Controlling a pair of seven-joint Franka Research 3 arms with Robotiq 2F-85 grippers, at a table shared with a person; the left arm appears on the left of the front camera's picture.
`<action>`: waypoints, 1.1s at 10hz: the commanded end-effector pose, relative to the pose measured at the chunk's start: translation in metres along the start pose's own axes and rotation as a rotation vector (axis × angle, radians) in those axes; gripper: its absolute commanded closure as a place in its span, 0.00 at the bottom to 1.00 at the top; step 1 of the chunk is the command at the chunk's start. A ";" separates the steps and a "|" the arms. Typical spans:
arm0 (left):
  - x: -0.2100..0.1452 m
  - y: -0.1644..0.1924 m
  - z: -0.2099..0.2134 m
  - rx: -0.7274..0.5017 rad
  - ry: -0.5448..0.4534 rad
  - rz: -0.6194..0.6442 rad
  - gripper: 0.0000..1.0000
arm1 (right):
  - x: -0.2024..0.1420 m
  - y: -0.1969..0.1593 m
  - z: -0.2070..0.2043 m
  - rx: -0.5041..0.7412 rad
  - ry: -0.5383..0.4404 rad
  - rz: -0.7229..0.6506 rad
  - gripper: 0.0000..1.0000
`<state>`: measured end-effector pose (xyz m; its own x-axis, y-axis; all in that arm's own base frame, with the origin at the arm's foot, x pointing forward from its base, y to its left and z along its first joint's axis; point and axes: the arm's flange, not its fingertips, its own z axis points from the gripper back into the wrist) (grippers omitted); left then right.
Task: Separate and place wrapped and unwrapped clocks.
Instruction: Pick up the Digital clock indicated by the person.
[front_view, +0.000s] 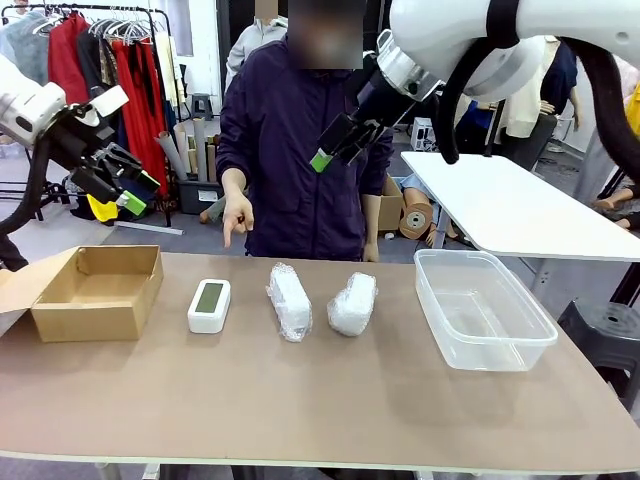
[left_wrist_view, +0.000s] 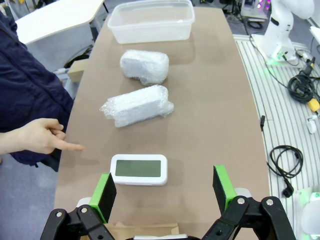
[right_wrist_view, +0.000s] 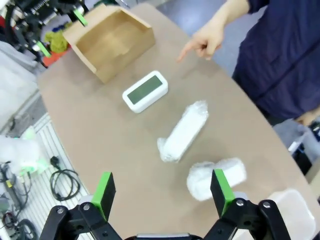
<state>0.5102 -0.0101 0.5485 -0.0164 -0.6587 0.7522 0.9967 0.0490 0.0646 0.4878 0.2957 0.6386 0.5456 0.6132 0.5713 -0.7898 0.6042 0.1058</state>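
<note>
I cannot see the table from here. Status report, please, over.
Both open, raised, empty: left gripper, right gripper. In a row on table, untouched: bare clock, two wrapped clocks. In the way: person's hand, pointing down near bare clock.

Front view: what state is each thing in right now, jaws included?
Bare clock, unwrapped, flat on the table, screen up.
Long bundle, bubble-wrapped, lying on the table.
Short bundle, bubble-wrapped, lying on the table.
Cardboard box, open, empty.
Clear tub, lidless, empty.
Left gripper, jaws open, empty, raised.
Right gripper, jaws open, empty, raised.
Person's hand, index finger pointing down near the bare clock.
</note>
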 end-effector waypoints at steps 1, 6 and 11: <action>0.000 -0.001 0.002 0.003 -0.003 -0.001 0.00 | -0.015 -0.004 0.005 -0.007 -0.029 -0.021 0.00; 0.000 -0.001 0.002 0.003 -0.003 -0.001 0.00 | -0.015 -0.004 0.005 -0.007 -0.029 -0.021 0.00; 0.000 -0.001 0.002 0.003 -0.003 -0.001 0.00 | 0.043 0.050 -0.029 -0.126 0.055 -0.276 0.00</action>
<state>0.5102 -0.0099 0.5485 -0.0161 -0.6588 0.7522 0.9967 0.0494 0.0647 0.4735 0.3348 0.6330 0.7103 0.4895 0.5059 -0.6372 0.7525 0.1665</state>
